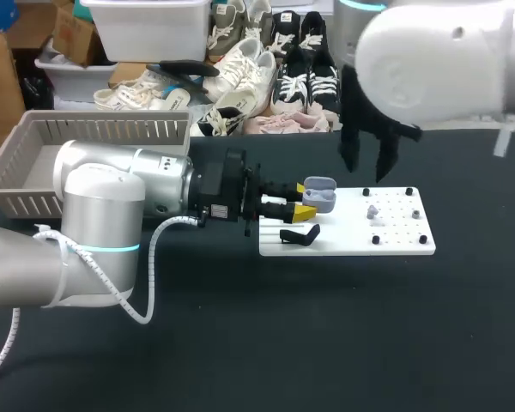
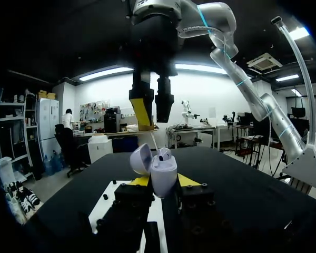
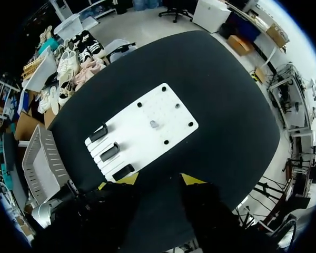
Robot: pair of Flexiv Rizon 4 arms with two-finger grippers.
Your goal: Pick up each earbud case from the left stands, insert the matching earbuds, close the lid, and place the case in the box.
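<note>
Mid-frame, the left gripper (image 1: 302,200) grips a lid-up earbud case (image 1: 320,195) over the white board (image 1: 399,242). Upper right, the right gripper (image 1: 371,150) hangs wide.

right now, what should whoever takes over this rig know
Left pincer: shut on the open case, at the white board's left end.
Right pincer: open, empty, right of the case.
One earbud lies on the board; the grey basket sits far left.
Done: case gripped, lid open. Left: other earbud in, lid shut, case into basket.
</note>
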